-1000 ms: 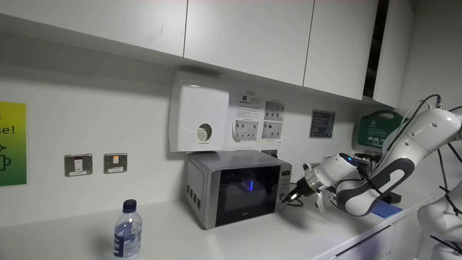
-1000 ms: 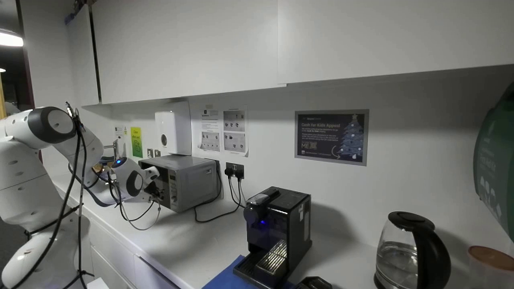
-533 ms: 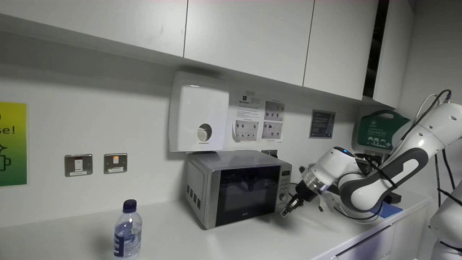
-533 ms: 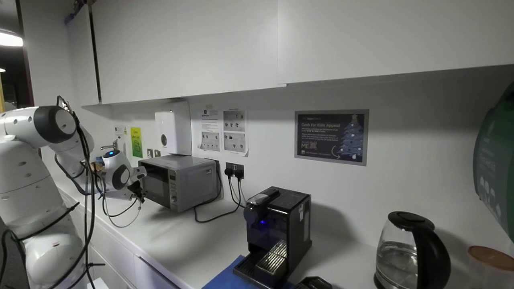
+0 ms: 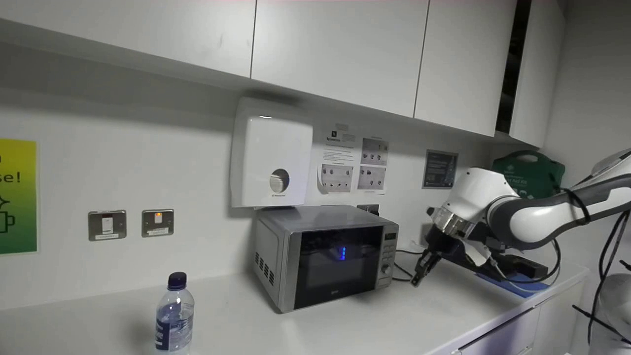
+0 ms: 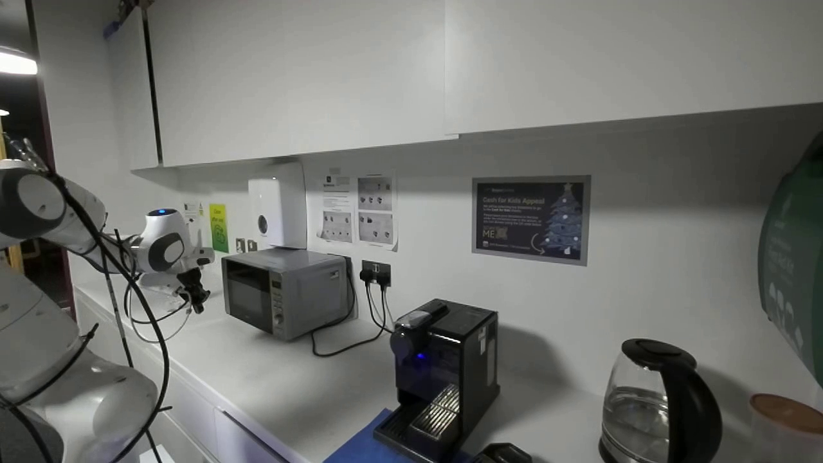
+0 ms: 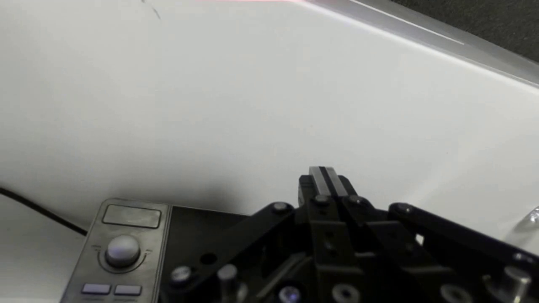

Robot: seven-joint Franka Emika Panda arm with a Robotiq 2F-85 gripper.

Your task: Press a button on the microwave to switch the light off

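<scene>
Presently: hand [image 7: 327,181], fingers [image 7: 318,181] tog., nothing held, apart from microwave [image 5: 325,266]. Microwave: on surface [image 5: 236,325], below wht wall dispenser [image 5: 273,153]; blue light [image 5: 342,253] showing in door [image 5: 335,282]. Step (prob.): withdraw from microwave. Advise fingers tog. as single tip, square to ctrl strip [image 5: 388,256], short gentle push. Btns [image 7: 128,290]: which one, unclear; raised knob [image 7: 122,251] nr, cd. snag. Also: water bottle [image 5: 175,315], blk coffee mach. [image 6: 443,373], kettle [image 6: 646,402].
</scene>
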